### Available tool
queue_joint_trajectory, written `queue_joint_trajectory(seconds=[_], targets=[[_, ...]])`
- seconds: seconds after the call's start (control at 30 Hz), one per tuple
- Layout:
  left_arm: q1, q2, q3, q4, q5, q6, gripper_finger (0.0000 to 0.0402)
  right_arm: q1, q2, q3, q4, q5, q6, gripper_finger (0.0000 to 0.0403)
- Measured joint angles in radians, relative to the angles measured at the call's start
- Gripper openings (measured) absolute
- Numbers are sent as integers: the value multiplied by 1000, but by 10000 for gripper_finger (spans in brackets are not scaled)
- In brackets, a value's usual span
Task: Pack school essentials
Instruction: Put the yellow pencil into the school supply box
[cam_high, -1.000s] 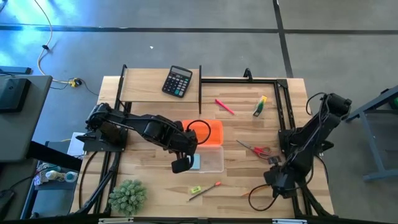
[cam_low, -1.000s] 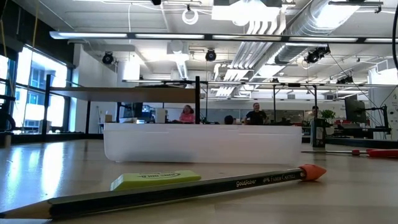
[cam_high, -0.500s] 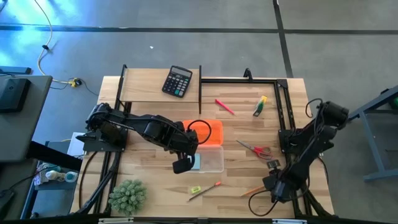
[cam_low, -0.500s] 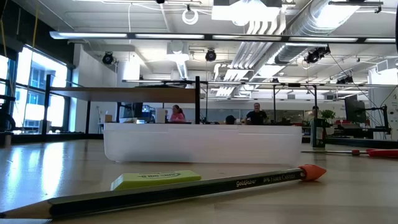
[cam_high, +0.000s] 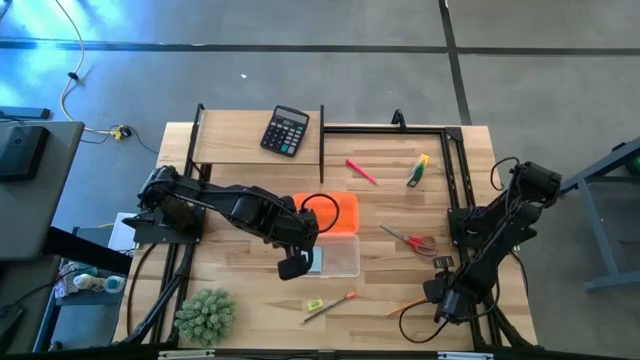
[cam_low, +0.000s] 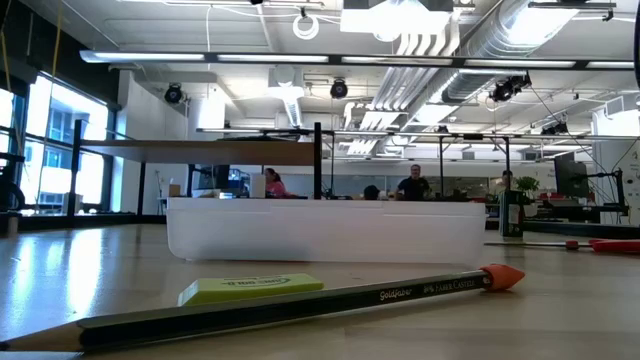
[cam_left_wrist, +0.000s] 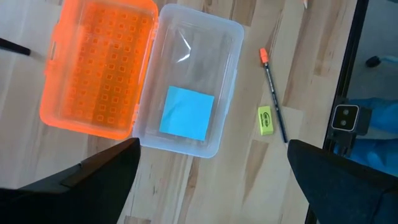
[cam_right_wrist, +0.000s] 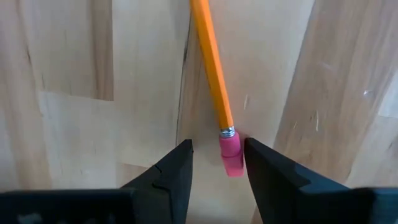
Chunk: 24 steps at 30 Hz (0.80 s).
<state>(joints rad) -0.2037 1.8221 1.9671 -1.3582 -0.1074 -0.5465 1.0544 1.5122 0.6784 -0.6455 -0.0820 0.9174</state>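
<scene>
Right end effector (cam_right_wrist: 214, 163) is low over the bench (cam_high: 250, 265) at its near right corner, fingers apart w/ the pink eraser tip of an orange pencil (cam_right_wrist: 212, 81) sitting between them; not yet clenched on it. From above, that pencil (cam_high: 408, 307) lies near the bench's front edge, right of centre.

Left end effector (cam_high: 291, 266) hangs above the clear box (cam_left_wrist: 189, 93) at bench centre, fingers wide and released, holding nothing. Box is open, orange lid (cam_left_wrist: 96, 65) folded back on its far side. A pale blue note pad (cam_left_wrist: 186, 113) lies inside, flat on the floor of the box.

Not packed yet: a dark pencil (cam_left_wrist: 272, 93) w/ orange tip and a green eraser (cam_left_wrist: 265, 121), side by side near the front edge; red scissors (cam_high: 410, 240) right of the box; pink pen (cam_high: 361, 171) and crayon box (cam_high: 418, 170) at the far side.

Step in hand, by my reading: right arm picking up the orange pencil. Next move calls for closing on the eraser end, lifting, then carrying it left to the box.

A calculator (cam_high: 285, 131) sits far left, a spiky plant (cam_high: 205, 316) near left.
</scene>
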Motion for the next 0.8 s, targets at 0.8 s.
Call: queue_joint_trajectory(seconds=[0.8], targets=[[30, -67, 0, -49, 80, 61, 397, 0, -7, 22, 1, 3, 52, 19]])
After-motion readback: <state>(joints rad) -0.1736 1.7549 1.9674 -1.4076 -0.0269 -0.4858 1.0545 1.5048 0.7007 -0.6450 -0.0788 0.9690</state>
